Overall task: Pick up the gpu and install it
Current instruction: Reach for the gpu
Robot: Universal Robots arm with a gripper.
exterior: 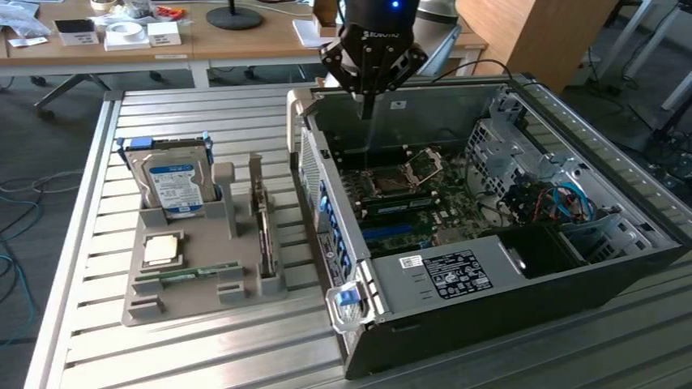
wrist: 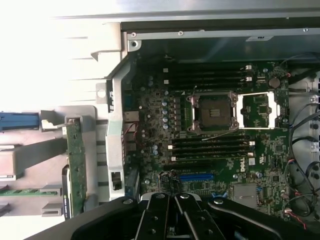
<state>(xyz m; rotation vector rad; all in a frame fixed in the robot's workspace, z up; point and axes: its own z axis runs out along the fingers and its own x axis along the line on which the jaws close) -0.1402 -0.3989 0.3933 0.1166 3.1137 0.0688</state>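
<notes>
Claw (exterior: 368, 104) hung shut and empty above the motherboard (exterior: 433, 207) inside the open case (exterior: 487, 332), while the gpu (exterior: 264, 227) stood on edge in the grey holder (exterior: 184, 292) on the surface (exterior: 216, 348), well apart from the claw, lower, toward the exterior view's left of it. Fetching the card seemed the step in hand. Doing it well meant clearing the case wall between them, squaring the jaws across the card's thin top edge, and gripping near its middle so it lifted level.

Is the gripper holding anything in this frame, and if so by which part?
Nothing is held. The gripper is shut and empty above the open computer case; the gpu stands on edge in the gray tray.
</notes>
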